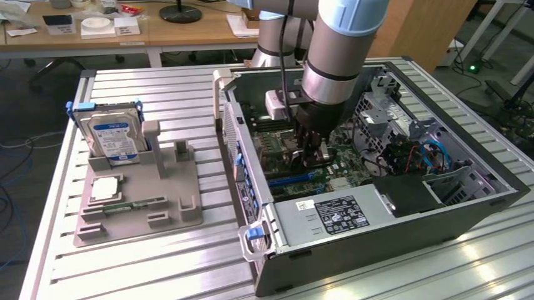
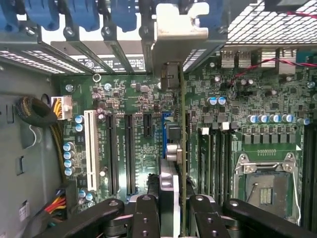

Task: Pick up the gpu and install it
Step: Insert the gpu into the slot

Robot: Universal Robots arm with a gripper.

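Note:
The gpu [image 2: 181, 124] stands edge-on over the motherboard [image 2: 133, 94]: a thin green board whose silver bracket [image 2: 179, 29] meets the case's rear slot openings. My gripper [image 2: 174, 218] is shut on it, with a black finger [image 2: 147, 218] pressed against each side of the card. In the exterior view the gripper [image 1: 313, 150] reaches straight down into the open computer case [image 1: 467, 206], low over the board. There the card itself is mostly hidden by the fingers.
Black expansion slots [image 2: 129, 153] and a white slot [image 2: 90, 144] lie beside the card, and a CPU socket [image 2: 265, 186] is on its other side. Outside the case, a grey holder [image 1: 137, 212] carries a hard drive [image 1: 115, 139] and a memory stick [image 1: 134, 205]. The power supply [image 1: 334, 215] fills the case's near corner.

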